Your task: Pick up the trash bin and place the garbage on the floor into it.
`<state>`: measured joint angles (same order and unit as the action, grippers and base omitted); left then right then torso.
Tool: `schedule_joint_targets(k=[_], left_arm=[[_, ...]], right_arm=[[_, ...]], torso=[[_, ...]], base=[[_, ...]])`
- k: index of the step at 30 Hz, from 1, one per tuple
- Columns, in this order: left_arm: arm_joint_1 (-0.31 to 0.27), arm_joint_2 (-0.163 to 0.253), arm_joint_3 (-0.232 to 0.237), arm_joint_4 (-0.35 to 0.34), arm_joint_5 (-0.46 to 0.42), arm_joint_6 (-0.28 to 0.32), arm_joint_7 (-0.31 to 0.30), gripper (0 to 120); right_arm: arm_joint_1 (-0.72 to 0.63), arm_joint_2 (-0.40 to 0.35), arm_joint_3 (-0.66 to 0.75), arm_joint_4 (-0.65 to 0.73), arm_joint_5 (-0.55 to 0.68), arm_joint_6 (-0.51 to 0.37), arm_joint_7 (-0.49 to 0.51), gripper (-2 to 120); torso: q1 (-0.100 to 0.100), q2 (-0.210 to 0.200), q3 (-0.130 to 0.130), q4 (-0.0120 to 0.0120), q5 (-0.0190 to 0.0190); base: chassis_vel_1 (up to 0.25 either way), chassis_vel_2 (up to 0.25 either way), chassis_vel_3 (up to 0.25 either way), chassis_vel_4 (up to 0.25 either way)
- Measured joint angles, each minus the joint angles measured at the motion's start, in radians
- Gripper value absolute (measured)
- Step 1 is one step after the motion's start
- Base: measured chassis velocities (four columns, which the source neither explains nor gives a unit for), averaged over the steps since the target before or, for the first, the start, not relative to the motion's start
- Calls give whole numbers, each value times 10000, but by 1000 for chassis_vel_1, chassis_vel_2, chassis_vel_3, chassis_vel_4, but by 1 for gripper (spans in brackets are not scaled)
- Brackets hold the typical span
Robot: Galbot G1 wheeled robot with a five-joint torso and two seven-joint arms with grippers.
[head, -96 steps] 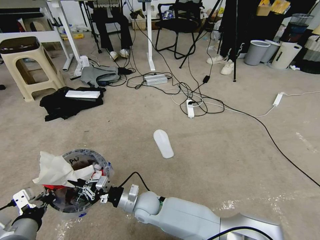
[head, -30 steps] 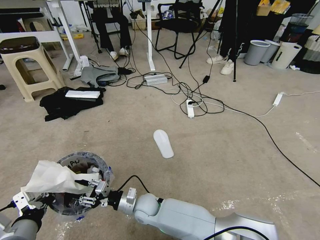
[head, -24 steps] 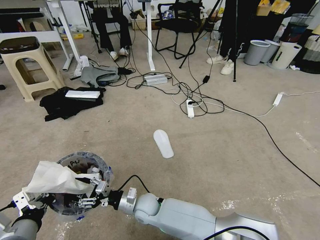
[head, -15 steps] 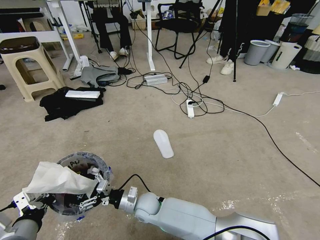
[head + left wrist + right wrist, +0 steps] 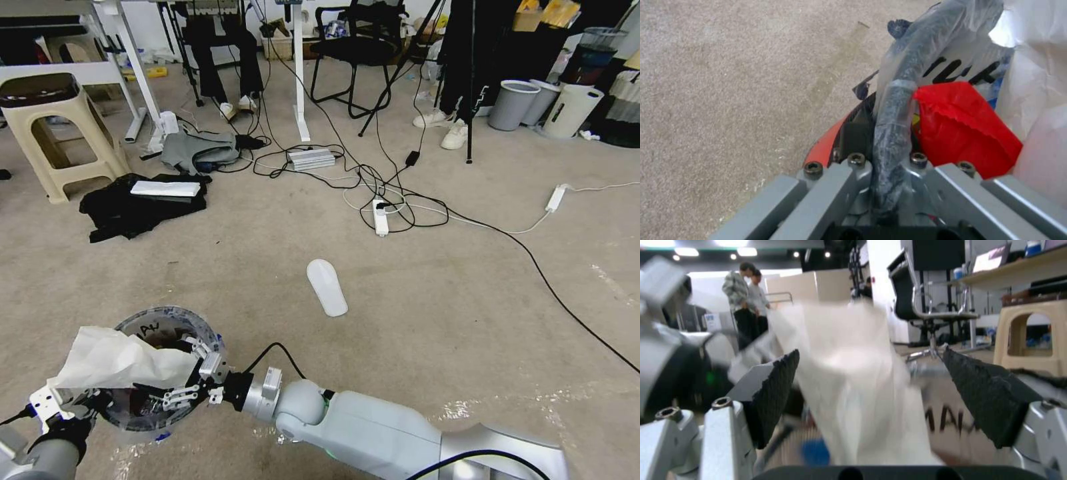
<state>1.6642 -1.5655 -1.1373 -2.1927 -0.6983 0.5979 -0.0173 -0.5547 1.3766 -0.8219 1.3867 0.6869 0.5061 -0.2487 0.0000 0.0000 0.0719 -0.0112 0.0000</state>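
Left gripper (image 5: pixel 63 408) clamped on the rim of the small round clear plastic-lined trash bin (image 5: pixel 167 320), holding it off the beige carpet floor (image 5: pixel 400 300) as a receptacle. Crumpled white paper (image 5: pixel 117 360) drapes across its mouth. Right gripper (image 5: pixel 190 373), fingers spread apart, hovers at the opening beside it.

even bright indoor light, soft shadows, right wrist view motion-blurred

Likely lab: tripod (image 5: pixel 407 60), cables (image 5: pixel 373 187), desks (image 5: pixel 133 73).
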Motion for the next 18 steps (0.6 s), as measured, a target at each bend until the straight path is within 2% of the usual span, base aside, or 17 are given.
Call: schedule_joint_targets(k=[13, 18], left_arm=[[18, 8, -17, -6, 11, -9, 3, 1], [-39, 5, -25, 79, 21, -10, 7, 1]], right_arm=[[66, -233, 645, 1262, 124, -16, 80, 83], [-4, -566, 1641, 2265, 269, -203, 82, 83]], torso=[[0, 0, 0, 2, 1], [0, 0, 0, 1, 0]], base=[[0, 0, 0, 0], [0, 0, 0, 0]])
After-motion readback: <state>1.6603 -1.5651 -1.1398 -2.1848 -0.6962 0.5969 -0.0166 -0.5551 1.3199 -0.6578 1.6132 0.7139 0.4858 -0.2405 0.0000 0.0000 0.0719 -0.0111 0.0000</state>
